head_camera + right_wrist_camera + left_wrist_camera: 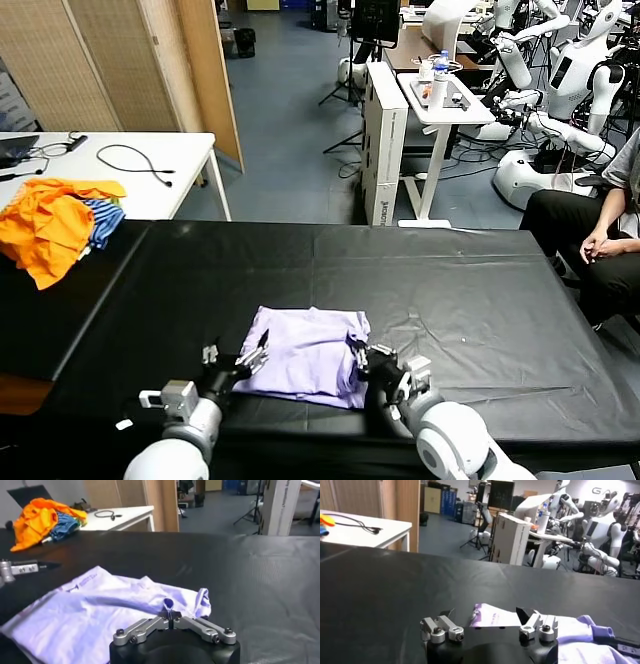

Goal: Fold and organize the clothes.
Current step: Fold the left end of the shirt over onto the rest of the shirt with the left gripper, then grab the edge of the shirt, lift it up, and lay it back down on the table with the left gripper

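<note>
Grippers are seen low at the near edge of the black table (480, 300), one at each side of the lavender T-shirt (305, 350). The left gripper (243, 362) is held at the shirt's left edge; in the left wrist view its fingers (442, 630) stand wide apart with nothing between them, and the shirt's edge is seen just beyond and beside them. The right gripper (358, 357) is set at the shirt's right edge; in the right wrist view (171, 616) its fingertips are drawn together on a small pinched-up fold of the cloth. Much of both arms is cut off by the lower frame edge.

The T-shirt is laid in a rumpled, partly folded rectangle near the table's front centre. A strip of darker purple print is glimpsed at one corner (82, 582); the rest of the pattern is hidden or cannot be made out.

Farther left, an orange garment (50, 225) is heaped over the table's far left edge, with a blue-striped cloth (100, 215) mostly buried beneath it. Beyond, a white table (150, 185) carries black cables (140, 160). At the right edge, a seated person (590, 235) is cut off by the frame.
</note>
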`<act>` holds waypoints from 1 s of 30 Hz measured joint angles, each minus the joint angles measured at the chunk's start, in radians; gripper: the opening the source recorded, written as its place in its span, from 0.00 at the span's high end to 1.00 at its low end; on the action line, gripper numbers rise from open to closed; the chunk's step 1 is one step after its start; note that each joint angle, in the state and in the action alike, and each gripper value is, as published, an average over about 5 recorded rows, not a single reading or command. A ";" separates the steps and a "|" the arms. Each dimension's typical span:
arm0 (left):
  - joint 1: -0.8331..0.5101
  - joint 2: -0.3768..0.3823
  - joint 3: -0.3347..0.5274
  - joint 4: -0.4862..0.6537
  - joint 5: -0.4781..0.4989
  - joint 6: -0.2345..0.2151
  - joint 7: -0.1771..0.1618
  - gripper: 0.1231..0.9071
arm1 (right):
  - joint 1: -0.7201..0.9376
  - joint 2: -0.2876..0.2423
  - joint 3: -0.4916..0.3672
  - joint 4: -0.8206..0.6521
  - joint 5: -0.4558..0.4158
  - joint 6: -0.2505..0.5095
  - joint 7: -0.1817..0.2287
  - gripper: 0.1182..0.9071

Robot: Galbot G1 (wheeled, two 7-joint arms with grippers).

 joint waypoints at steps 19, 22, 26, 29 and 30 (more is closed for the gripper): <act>0.000 -0.051 -0.061 0.097 -0.100 -0.067 0.073 0.00 | -0.196 -0.077 0.256 0.219 0.087 0.038 -0.007 0.00; 0.000 -0.063 -0.063 0.113 -0.110 -0.075 0.079 0.00 | -0.211 -0.073 0.272 0.238 0.090 0.039 -0.005 0.00; -0.002 -0.074 -0.064 0.133 -0.118 -0.091 0.089 0.00 | -0.222 -0.072 0.284 0.249 0.091 0.039 -0.004 0.00; -0.009 -0.080 -0.064 0.153 -0.121 -0.108 0.099 0.00 | -0.227 -0.072 0.290 0.254 0.091 0.039 -0.003 0.00; -0.012 -0.081 -0.064 0.160 -0.123 -0.112 0.101 0.00 | -0.229 -0.072 0.292 0.256 0.091 0.039 -0.003 0.00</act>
